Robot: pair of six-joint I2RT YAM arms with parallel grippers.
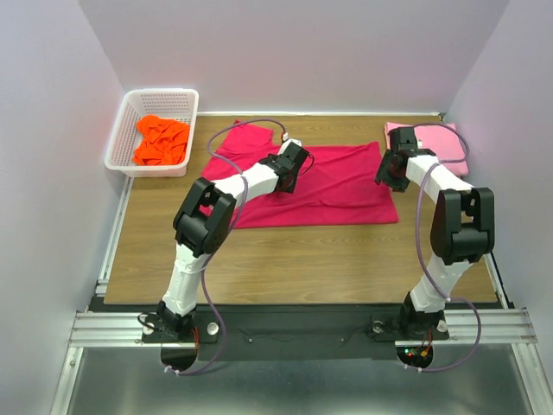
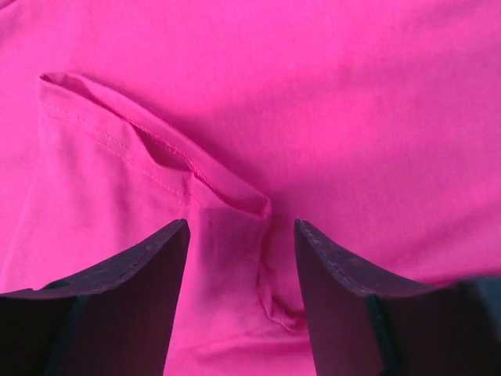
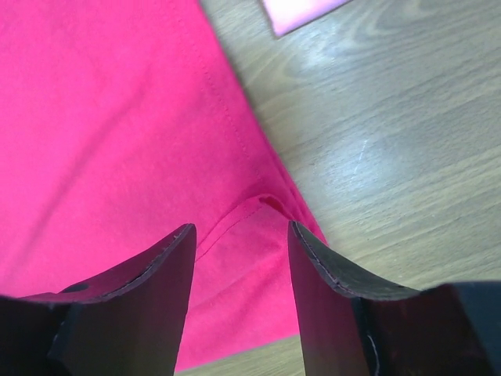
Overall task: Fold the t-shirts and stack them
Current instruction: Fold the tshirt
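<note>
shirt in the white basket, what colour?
Bright orange, no print visible; the t-shirt in the basket shows best in the top external view.

The whole table (image 1: 302, 259) is seen from high above its near edge by the top camera, while the crimson-red t-shirt (image 1: 346, 181), shared by all three views, is viewed closely downward by each wrist camera.

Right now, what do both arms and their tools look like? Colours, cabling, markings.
The two match. The left arm and right arm have white links with bulky black joint housings, and a lilac cable loops loosely along each. The left tool and right tool each carry two matte black, wedge-shaped fingers. No markings visible. Small red and green lights glow at the right base.
</note>
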